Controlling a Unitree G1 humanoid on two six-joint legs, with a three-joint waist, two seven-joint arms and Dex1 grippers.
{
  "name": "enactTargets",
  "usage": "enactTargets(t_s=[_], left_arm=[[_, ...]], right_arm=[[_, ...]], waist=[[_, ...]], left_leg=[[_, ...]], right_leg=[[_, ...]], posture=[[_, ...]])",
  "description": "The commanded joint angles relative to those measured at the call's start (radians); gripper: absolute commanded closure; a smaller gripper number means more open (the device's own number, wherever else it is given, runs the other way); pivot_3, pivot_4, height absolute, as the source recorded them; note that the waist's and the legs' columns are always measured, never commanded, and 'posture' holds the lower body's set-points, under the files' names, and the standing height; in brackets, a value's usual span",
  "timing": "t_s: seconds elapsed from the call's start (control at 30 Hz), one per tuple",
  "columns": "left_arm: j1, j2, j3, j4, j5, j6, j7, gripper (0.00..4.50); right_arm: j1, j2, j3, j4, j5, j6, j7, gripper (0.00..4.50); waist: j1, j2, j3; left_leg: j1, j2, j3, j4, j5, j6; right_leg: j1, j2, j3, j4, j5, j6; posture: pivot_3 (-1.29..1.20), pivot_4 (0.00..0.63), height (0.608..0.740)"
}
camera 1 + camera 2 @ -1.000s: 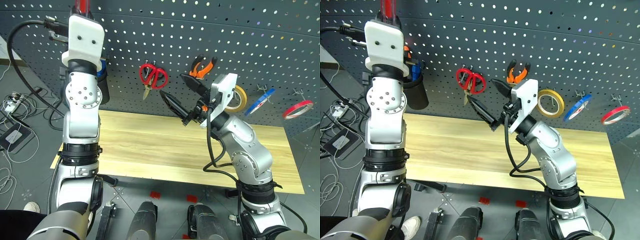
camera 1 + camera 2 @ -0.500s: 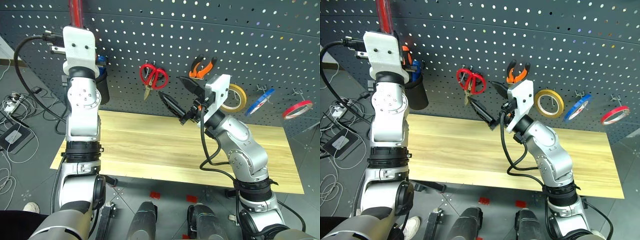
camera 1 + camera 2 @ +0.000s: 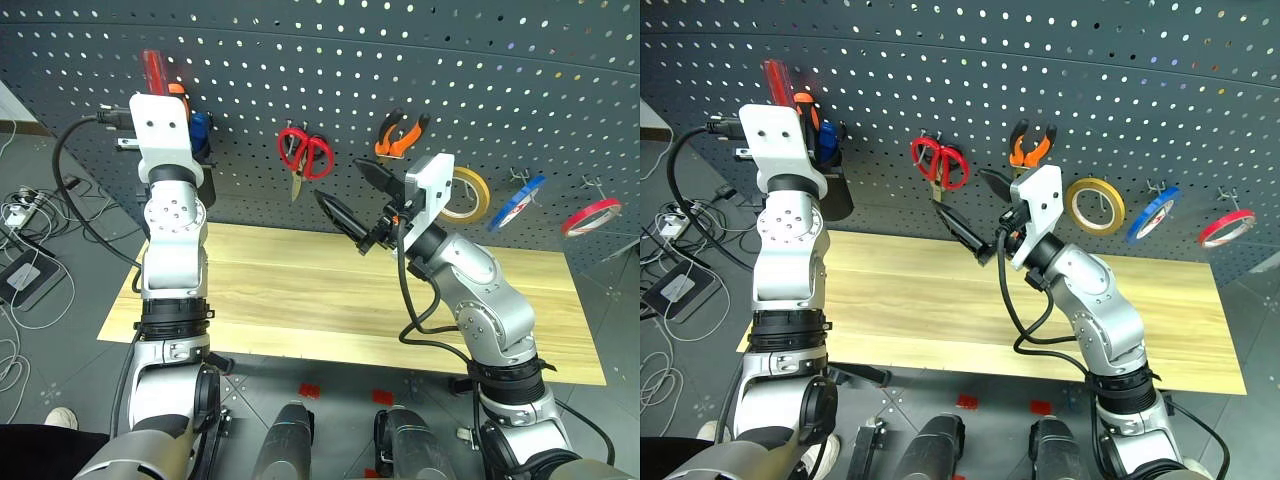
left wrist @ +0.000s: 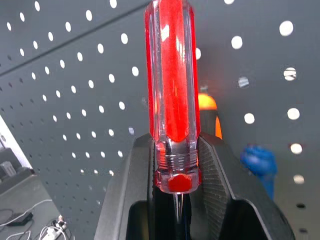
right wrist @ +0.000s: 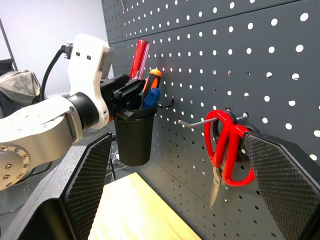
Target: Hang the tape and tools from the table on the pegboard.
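The screwdriver (image 4: pixel 172 100) is held upright between the left gripper's (image 4: pixel 172 200) fingers, handle above them and shaft below, over the black cup (image 5: pixel 134 135) on the pegboard (image 3: pixel 420 60). The right gripper (image 3: pixel 352 196), spread wide and empty, is well apart.

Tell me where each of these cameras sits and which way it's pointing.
Head pair: on the head, looking forward and down at the table and pegboard; both arms show.
Left wrist: looks along the left gripper, closed on the red screwdriver, toward the pegboard.
Right wrist: looks between the open right gripper fingers at the red scissors, black cup and left gripper.
Shared: pegboard in all views; the screwdriver in both wrist views.
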Motion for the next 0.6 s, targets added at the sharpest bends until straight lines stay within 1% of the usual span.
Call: enactTargets(t_s=[0.03,0.2,0.23,0.27,0.3,0.4,0.6], left_arm=[[-0.006,0.007,0.005,-0.069,-0.002,0.0,0.0,2.39],[-0.015,0.012,0.002,-0.063,-0.006,-0.001,-0.007,0.82],[-0.018,0.011,0.0,-0.061,-0.007,-0.002,-0.007,0.57],[-0.02,0.01,-0.001,-0.061,-0.008,-0.001,-0.008,0.19],[-0.021,0.01,-0.002,-0.061,-0.008,-0.001,-0.008,0.05],[-0.018,0.005,-0.005,-0.068,-0.014,0.0,-0.012,0.05],[-0.015,-0.019,0.003,-0.118,-0.041,0.003,-0.015,0.05]], right_arm=[[0.001,0.0,-0.007,-0.035,0.01,0.0,0.003,0.0],[-0.003,0.001,-0.006,-0.031,0.006,0.001,-0.001,0.0],[-0.003,-0.001,-0.006,-0.029,0.006,0.002,0.0,0.0],[-0.004,-0.002,-0.006,-0.028,0.005,0.002,0.0,0.0],[-0.004,-0.003,-0.007,-0.028,0.005,0.002,0.0,0.0],[-0.006,-0.003,-0.008,-0.025,0.004,0.001,-0.001,0.0],[-0.003,-0.001,-0.009,-0.032,0.004,0.001,-0.009,0.0]], waist=[[0.0,0.0,0.0],[0.0,0.0,0.0],[0.001,0.0,0.0],[0.001,0.0,0.0],[0.002,0.0,0.0],[0.004,0.0,0.0],[0.001,0.0,0.0]], left_leg=[[0.0,0.0,0.0,0.0,0.0,0.0],[0.0,0.0,0.0,0.0,0.0,0.0],[0.0,0.0,0.0,0.0,0.0,0.0],[0.0,0.0,0.0,0.0,0.0,0.0],[0.0,0.0,0.0,0.0,0.0,0.0],[0.0,-0.001,0.0,0.002,0.0,0.0],[0.0,-0.001,0.0,0.002,0.0,0.0]], right_leg=[[0.0,0.0,0.0,0.0,0.0,0.0],[0.0,0.0,0.0,0.0,0.0,0.0],[0.0,0.0,0.0,0.001,0.0,0.0],[0.0,0.0,0.0,0.001,0.0,0.0],[0.0,0.0,0.0,0.001,0.0,0.0],[0.0,0.0,0.0,0.005,0.0,0.0],[0.0,0.0,0.0,0.006,0.0,0.0]], posture=[[0.2,0.21,0.74],[0.19,0.213,0.74],[0.19,0.212,0.74],[0.19,0.212,0.74],[0.19,0.212,0.74],[0.19,0.213,0.74],[0.2,0.214,0.74]])
